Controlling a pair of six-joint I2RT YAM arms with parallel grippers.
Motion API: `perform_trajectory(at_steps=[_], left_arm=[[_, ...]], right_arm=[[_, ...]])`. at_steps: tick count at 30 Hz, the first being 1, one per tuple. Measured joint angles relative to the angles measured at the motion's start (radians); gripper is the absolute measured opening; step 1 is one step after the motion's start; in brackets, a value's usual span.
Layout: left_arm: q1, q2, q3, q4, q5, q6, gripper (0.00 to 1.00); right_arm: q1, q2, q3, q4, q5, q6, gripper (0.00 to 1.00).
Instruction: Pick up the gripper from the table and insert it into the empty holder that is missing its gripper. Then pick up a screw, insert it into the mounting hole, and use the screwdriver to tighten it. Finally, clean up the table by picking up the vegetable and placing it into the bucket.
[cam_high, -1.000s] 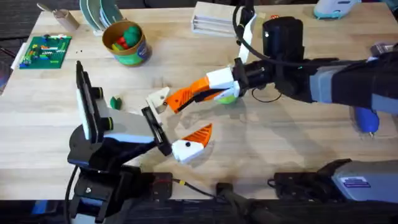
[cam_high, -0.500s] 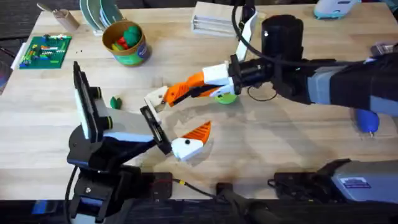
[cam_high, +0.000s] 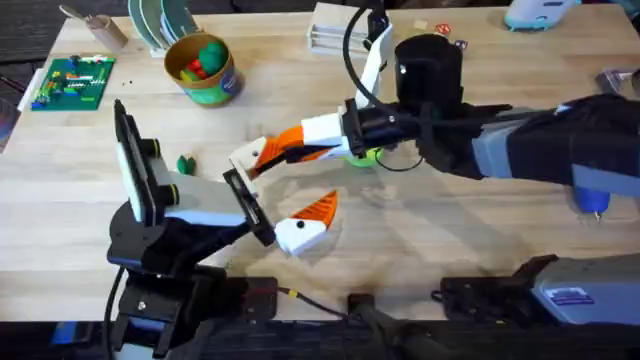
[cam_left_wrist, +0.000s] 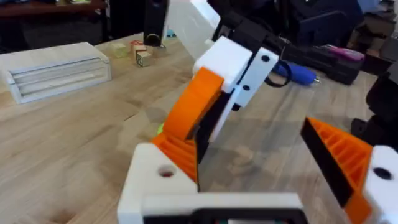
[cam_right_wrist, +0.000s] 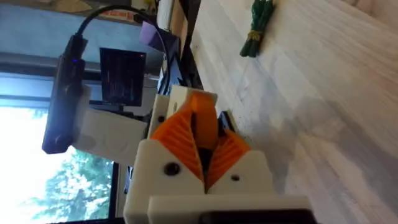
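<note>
The small orange wedge-shaped plastic fingertip piece (cam_right_wrist: 203, 126) is sitting pinched between the ribbed orange pads (cam_right_wrist: 171, 138) of the right claw (cam_high: 268, 156), which is closed tight on it so the piece cannot twist as it meets its seat. The piece is being held above the wooden surface (cam_high: 450, 230), its nose right at the plain white angular plastic holder (cam_left_wrist: 163, 176). Whether it is already entering the mount or only touching it is hard to judge from these angles.

That holder is forming one finger of the left claw (cam_high: 288, 185), which is standing spread wide and gripping nothing. This is probably to keep its other finger, the one wearing an orange ribbed tip (cam_left_wrist: 341, 158), clear of the incoming arm. The mounting hole in the white holder is facing up, open for a screw.

Farther out, the small dark green toy vegetable (cam_high: 185, 163) is lying on the surface beside the left arm. The round green bucket with a tan-yellow rim (cam_high: 214, 94) is waiting at the back, and the blue cylindrical screwdriver (cam_high: 591, 197) is lying well off to the right, out of the working zone.
</note>
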Motion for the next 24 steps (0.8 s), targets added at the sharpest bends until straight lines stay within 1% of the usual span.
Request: perform_trajectory(at_steps=[7,12,13,14,16,18,20,24], left_arm=[[0.007,0.000,0.000,0.000,-0.013,-0.016,0.993],[0.007,0.000,0.000,0.001,-0.017,-0.018,0.993],[0.007,0.000,0.000,0.001,-0.017,-0.018,0.993],[0.007,0.000,0.000,0.001,-0.019,-0.018,0.993],[0.007,0.000,0.000,0.002,-0.019,-0.017,0.993],[0.007,0.000,0.000,0.002,-0.011,-0.013,0.993],[0.007,0.000,0.000,0.002,-0.004,-0.009,0.992],[0.001,0.000,0.000,0.002,0.009,0.000,0.993]], right_arm=[[0.020,0.012,0.000,0.020,0.046,0.000,0.008],[0.021,0.012,0.000,0.021,0.054,0.000,0.008],[0.021,0.012,0.000,0.021,0.054,0.000,0.023],[0.021,0.012,0.000,0.020,0.054,0.001,0.086],[0.020,0.012,0.000,0.018,0.053,0.001,0.172],[0.018,0.013,0.000,0.013,0.049,0.000,0.281],[0.011,0.018,0.000,0.009,0.037,0.000,0.351],[-0.013,0.033,0.000,-0.002,-0.009,0.000,0.569]])
